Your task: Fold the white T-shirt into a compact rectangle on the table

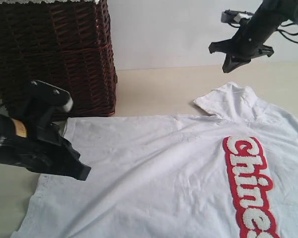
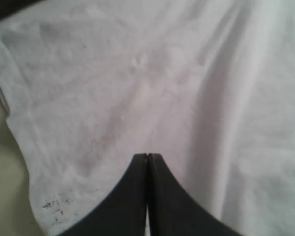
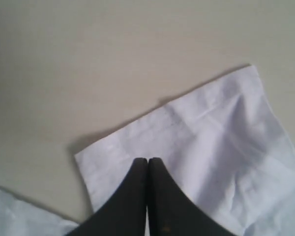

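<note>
Beside the wicker basket, your beige tabletop carries the white T-shirt; left gripper and right gripper hover above, jaws pressed together.

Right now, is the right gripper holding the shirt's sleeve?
No, the right gripper hangs above a sleeve of the white T-shirt with its jaws shut together and no cloth between them.

Soft cloth T-shirt, matt table, woven wicker basket
</note>
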You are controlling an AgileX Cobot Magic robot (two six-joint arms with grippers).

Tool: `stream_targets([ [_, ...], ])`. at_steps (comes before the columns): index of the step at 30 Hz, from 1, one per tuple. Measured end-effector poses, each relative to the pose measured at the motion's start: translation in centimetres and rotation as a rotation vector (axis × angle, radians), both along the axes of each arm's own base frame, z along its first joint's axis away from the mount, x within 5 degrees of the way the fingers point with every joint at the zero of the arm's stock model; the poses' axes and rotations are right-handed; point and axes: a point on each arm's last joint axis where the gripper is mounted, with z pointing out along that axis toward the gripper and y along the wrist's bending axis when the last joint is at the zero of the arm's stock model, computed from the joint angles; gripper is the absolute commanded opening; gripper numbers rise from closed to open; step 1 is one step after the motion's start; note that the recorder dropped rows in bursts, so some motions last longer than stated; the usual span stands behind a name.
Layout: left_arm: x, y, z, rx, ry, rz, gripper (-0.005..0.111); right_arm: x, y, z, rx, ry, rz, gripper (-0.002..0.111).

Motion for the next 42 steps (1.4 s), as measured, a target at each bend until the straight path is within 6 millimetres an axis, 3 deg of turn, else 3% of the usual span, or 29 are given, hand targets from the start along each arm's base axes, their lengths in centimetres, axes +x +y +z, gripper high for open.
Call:
stream_targets([
  [4, 3.0, -0.8, -4.1, 0.091, 0.148, 0.023, 0.000, -0.8, 0.4, 3.4, 0.002, -0.047, 0.021, 0.000],
  [8, 4.1, 0.1, -7.4, 0.160, 0.291, 0.065, 0.000, -1.2, 0.5, 5.2, 0.004, -0.081, 0.027, 0.000],
  [12, 4.0, 1.5, -8.4, 0.161, 0.313, 0.113, 0.000, -1.5, 0.5, 6.2, 0.003, -0.100, 0.038, 0.000],
  [17, 2.3, 3.3, -8.7, 0.128, 0.251, 0.176, 0.000, -1.8, 0.7, 7.2, 0.001, -0.126, 0.048, 0.000],
  [23, -0.5, 4.8, -7.7, 0.097, 0.212, 0.213, 0.000, -2.4, 1.1, 10.1, 0.035, -0.210, 0.057, 0.000],
  [32, -1.8, 5.4, -1.9, -0.010, 0.058, 0.222, 0.000, -4.3, 1.7, 14.2, 0.069, -0.419, 0.044, 0.000],
  [36, -2.1, 5.4, -0.9, -0.036, 0.020, 0.225, 0.000, -7.5, 1.1, 15.7, 0.088, -0.676, -0.026, 0.000],
  [38, -2.0, 5.4, -0.8, -0.042, 0.012, 0.227, 0.000, -9.8, 0.6, 14.6, 0.065, -0.693, -0.060, 0.000],
  [42, -1.8, 5.4, -0.7, -0.058, -0.015, 0.232, 0.000, -12.7, 0.4, 9.5, 0.040, -0.443, -0.020, 0.000],
])
